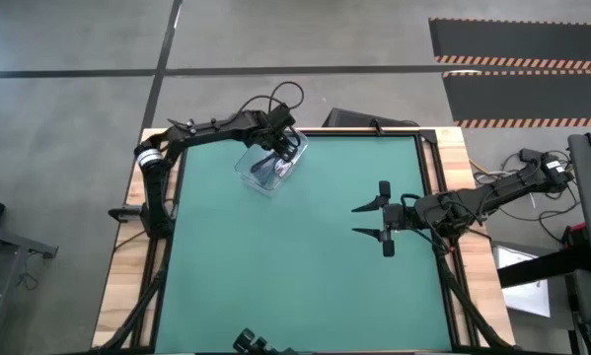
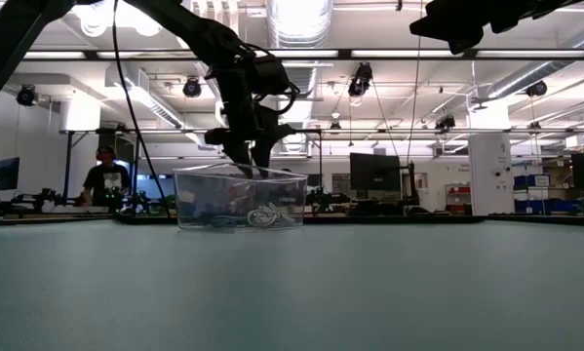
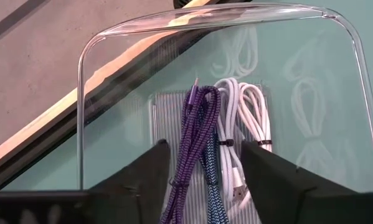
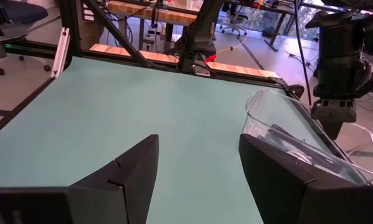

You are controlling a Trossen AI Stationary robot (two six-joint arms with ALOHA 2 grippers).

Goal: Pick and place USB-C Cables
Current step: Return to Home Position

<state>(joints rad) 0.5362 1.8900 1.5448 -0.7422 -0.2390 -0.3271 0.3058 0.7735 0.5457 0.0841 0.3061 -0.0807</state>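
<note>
Teal-green counter (image 1: 305,286), workshop beyond. Clear plastic box (image 1: 293,156) holds the bundled purple, blue and white USB-C cables (image 3: 195,118). Left tool (image 3: 205,144) open, empty, at its mouth: I risk snagging a cable on lifting. Right tool (image 1: 354,221) open, well apart.

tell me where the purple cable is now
It lies in the clear box at the table's far edge in the high view, right below the open left gripper, beside the white cables.

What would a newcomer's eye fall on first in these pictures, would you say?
Likely the clear bin at the far edge of the table, holding a purple cable and white cables. The left gripper hangs over it, fingers open, while the right gripper waits open over the table's right side.
</note>
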